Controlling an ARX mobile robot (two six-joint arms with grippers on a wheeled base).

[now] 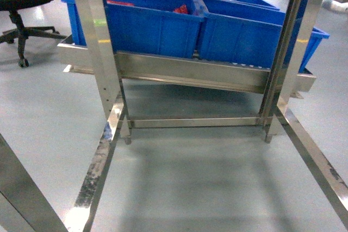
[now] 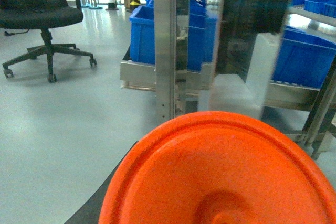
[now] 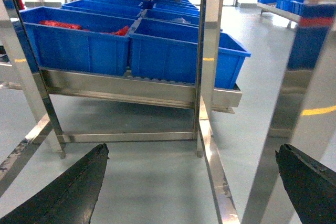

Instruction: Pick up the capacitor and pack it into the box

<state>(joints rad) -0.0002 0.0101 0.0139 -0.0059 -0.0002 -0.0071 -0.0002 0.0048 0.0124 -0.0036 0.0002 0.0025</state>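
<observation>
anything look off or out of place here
One oddity: a large orange disc fills the bottom of the left wrist view, hiding that gripper. Otherwise the blue bins sit in straight rows on the steel rack, nothing spilled. The right gripper has its jaws wide open, empty.

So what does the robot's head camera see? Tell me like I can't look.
Rows of blue plastic bins sit on a low steel rack above a grey floor. Some bins hold something red. A black office chair stands at the top left.
</observation>
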